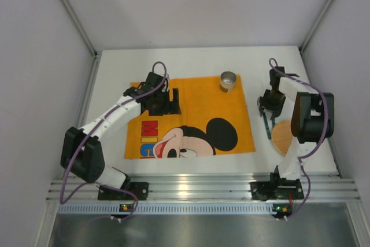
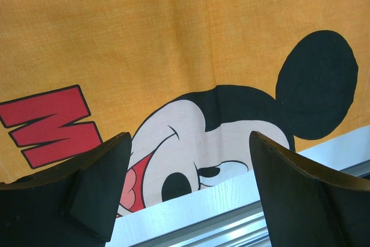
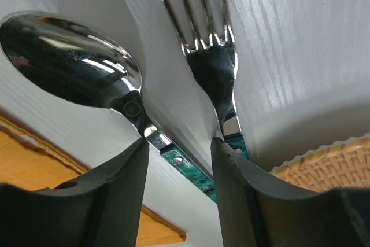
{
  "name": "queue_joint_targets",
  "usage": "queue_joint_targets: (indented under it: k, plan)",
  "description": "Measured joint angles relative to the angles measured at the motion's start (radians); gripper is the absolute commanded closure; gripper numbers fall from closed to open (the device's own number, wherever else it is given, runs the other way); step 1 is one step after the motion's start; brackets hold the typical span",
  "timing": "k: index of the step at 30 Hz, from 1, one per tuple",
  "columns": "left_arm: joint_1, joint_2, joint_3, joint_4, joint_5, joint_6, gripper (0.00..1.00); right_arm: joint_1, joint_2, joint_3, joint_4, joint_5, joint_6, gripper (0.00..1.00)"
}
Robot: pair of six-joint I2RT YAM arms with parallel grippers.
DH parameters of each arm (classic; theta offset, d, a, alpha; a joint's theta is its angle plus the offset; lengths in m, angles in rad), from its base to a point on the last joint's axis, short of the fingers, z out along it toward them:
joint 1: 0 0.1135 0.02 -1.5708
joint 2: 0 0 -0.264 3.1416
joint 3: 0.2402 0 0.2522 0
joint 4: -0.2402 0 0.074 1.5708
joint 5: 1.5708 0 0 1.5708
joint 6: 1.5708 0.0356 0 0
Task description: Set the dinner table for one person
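Note:
An orange Mickey Mouse cloth lies spread on the white dinner table. A metal cup stands at the cloth's back right corner. Green-handled cutlery lies on the table right of the cloth. In the right wrist view it shows as a spoon and a fork. My right gripper is low over it, jaws apart on either side of the spoon's green handle. My left gripper is open and empty above the cloth.
A round woven mat lies right of the cutlery, partly under the right arm, and shows in the right wrist view. White walls enclose the table at the back and sides. An aluminium rail runs along the near edge.

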Motion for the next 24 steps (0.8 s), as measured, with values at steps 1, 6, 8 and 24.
queue_joint_targets:
  k: [1, 6, 8, 24]
  plan:
    - [0.000, 0.000, 0.000, 0.000, 0.000, 0.000, 0.12, -0.005, 0.005, 0.000, 0.002, -0.001, -0.001, 0.50]
    - [0.000, 0.000, 0.000, 0.000, 0.000, 0.000, 0.12, -0.008, 0.008, 0.000, 0.006, -0.002, -0.009, 0.49]
    - [0.000, 0.000, 0.001, 0.000, 0.000, 0.000, 0.12, -0.009, 0.008, 0.000, 0.008, -0.007, -0.012, 0.53]
    - [0.000, 0.038, 0.026, 0.007, 0.005, 0.000, 0.12, -0.001, 0.034, 0.064, -0.025, -0.020, -0.028, 1.00]
